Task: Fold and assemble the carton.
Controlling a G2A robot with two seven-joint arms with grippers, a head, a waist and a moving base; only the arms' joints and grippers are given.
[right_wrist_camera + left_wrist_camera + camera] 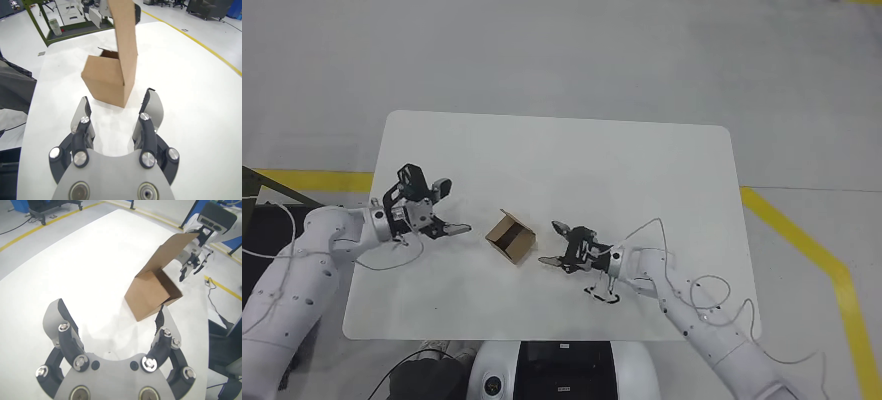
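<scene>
Small brown cardboard carton (510, 237), from above, stands on the white rounded table (642, 160) between both grippers — seemingly set for two-sided folding. Left wrist: left gripper (111, 304) gapes wide, empty; lid flap (175, 251) upright. Right wrist: right gripper (117, 94) likewise spread, empty.

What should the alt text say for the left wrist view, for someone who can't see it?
A brown carton, top open and its lid flap raised, stands on the white table just ahead of the open left gripper. Beyond the carton, the right gripper hangs open above the table.
</scene>
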